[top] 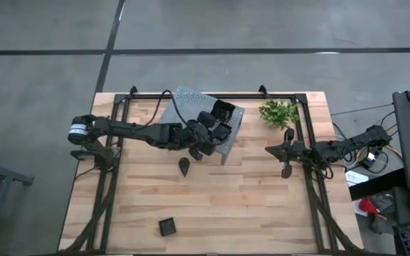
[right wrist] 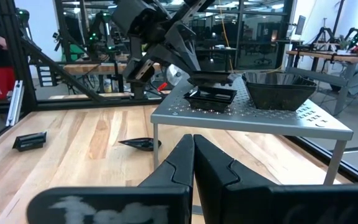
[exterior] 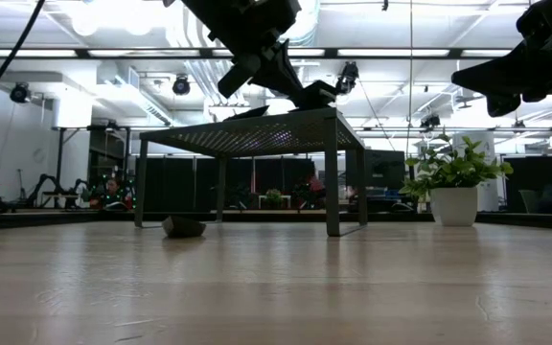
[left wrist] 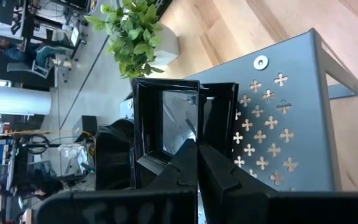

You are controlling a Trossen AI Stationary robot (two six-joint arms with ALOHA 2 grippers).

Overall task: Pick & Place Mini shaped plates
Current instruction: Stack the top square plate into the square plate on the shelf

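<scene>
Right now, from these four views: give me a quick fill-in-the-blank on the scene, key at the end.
1. The left pincer is over the grey ____.
2. It holds a square plate above the ____ of plates already on the shelf.
3. The leaf-shaped plate lies on the ____, beside the shelf.
4. The right pincer waits, shut, near the ____.

Missing words: shelf; stack; table; plant

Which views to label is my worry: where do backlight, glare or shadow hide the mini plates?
Low view: ceiling lights behind turn the grey shelf, the left gripper above it and the teardrop plate on the table into silhouettes. Left wrist view: the glossy square plate mirrors bright patches. High view: even light, faint shadows; the front square plate reads clearly.
</scene>
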